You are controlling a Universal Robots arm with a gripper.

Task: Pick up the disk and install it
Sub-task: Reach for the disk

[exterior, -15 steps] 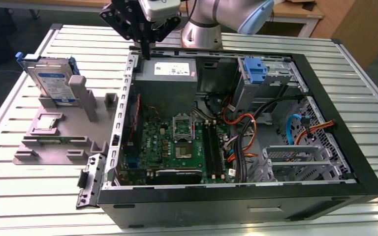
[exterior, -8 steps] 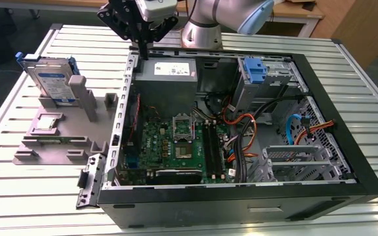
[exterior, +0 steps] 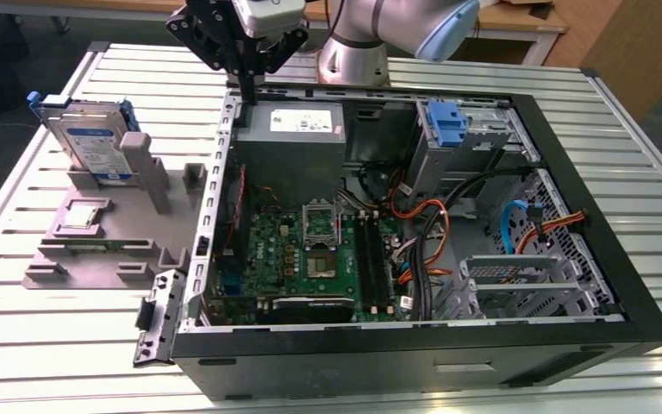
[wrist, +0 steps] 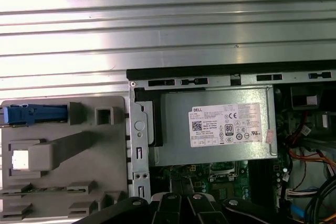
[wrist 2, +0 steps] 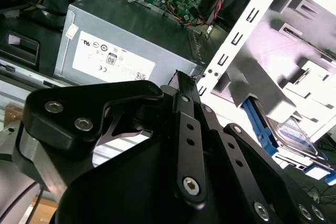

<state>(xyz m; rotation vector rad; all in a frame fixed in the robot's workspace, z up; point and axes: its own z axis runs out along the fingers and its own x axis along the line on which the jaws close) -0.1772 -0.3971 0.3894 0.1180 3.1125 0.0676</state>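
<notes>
**A:** End effector state?

**B:** End effector looks closed, fingers together and nothing between them. It hangs over a corner of the computer case, just above the power supply.

**A:** Disk?

**B:** Not picked up yet. Disk stands on edge in a slot of the grey fixture. That sits on the tabletop at the exterior view's left, beside the case and well apart from the end effector.

**A:** Why upright?

**B:** My guess is it leaves the top edge free for a pinch from above. The case lies on its side with the panel off, likely so the bays face up.

**A:** Case contents?

**B:** Motherboard, loose cables and the power supply. There's a blue caddy in the bay on the exterior view's right of the supply. The metal drive cage toward the lower right looks empty.
</notes>
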